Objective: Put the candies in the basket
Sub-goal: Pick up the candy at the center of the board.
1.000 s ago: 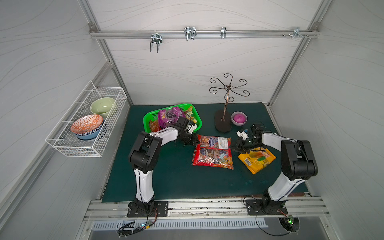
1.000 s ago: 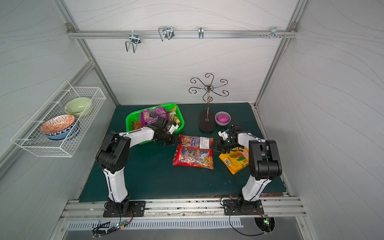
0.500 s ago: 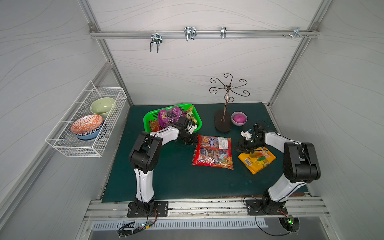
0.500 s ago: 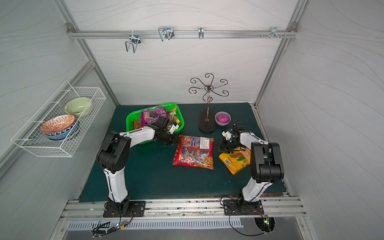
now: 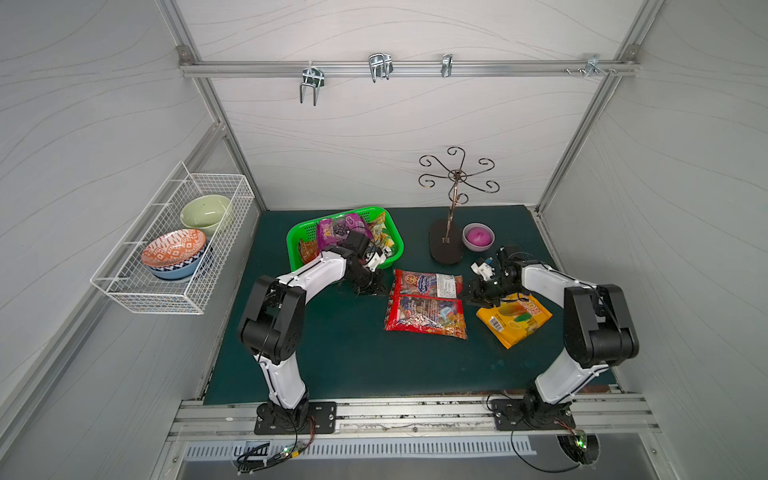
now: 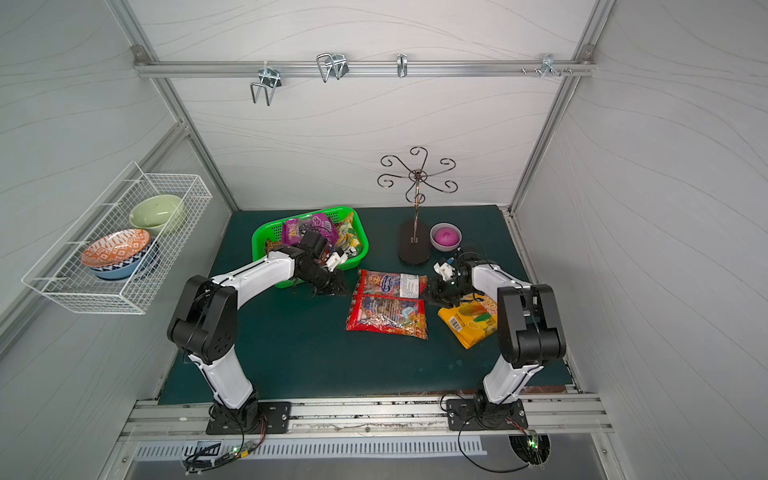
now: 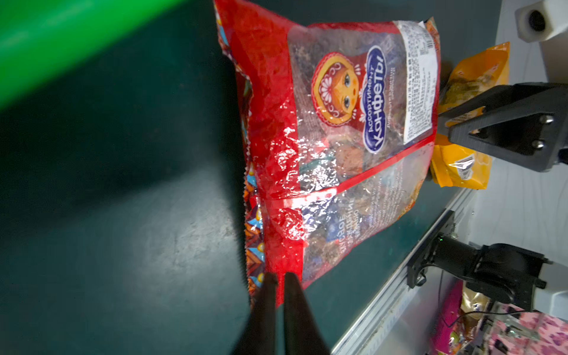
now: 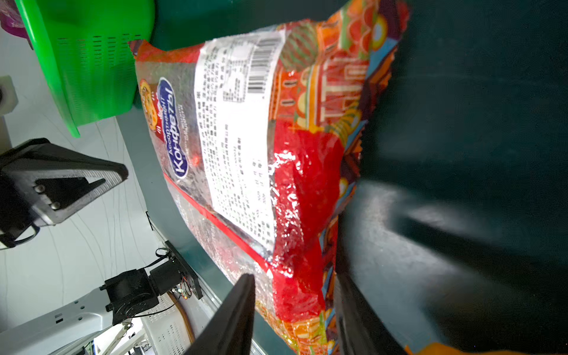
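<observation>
Two large red candy bags lie side by side mid-table, the far one (image 5: 428,284) and the near one (image 5: 426,318). A yellow-orange bag (image 5: 515,319) lies to their right. The green basket (image 5: 291,241) at the back left holds a purple bag (image 5: 338,228) and smaller bags. My left gripper (image 7: 279,279) hovers just off the red bags' left edge, its jaws nearly together with nothing between them. My right gripper (image 8: 295,298) is open, its jaws straddling the right end of the red bags (image 8: 295,184) without pressing on it.
A dark stand (image 5: 446,247) with curled metal hooks and a pink bowl (image 5: 478,237) stand at the back right, close behind my right arm. A white wire basket (image 5: 174,249) with bowls hangs on the left wall.
The right gripper's jaws have widened a little around the red bags' end and its arm has shifted slightly. The left gripper has lifted and drawn back from the bags' left edge.
</observation>
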`<action>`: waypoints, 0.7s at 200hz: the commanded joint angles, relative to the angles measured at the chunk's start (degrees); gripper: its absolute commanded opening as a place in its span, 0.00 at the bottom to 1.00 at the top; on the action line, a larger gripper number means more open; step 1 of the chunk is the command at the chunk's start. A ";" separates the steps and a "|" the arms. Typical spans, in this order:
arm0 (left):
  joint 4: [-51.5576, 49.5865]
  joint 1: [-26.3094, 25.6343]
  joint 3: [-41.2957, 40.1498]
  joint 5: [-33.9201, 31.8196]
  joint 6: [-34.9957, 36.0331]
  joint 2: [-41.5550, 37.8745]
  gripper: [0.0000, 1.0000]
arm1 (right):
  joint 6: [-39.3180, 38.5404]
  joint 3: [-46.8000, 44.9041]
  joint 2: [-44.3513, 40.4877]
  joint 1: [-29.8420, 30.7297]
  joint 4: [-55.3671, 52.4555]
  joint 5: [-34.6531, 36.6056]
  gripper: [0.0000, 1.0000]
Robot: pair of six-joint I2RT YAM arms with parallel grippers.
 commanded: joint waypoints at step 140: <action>19.35 1.66 -4.75 2.07 9.52 10.65 0.28 | -1.64 0.08 -6.79 0.07 -0.12 0.64 0.47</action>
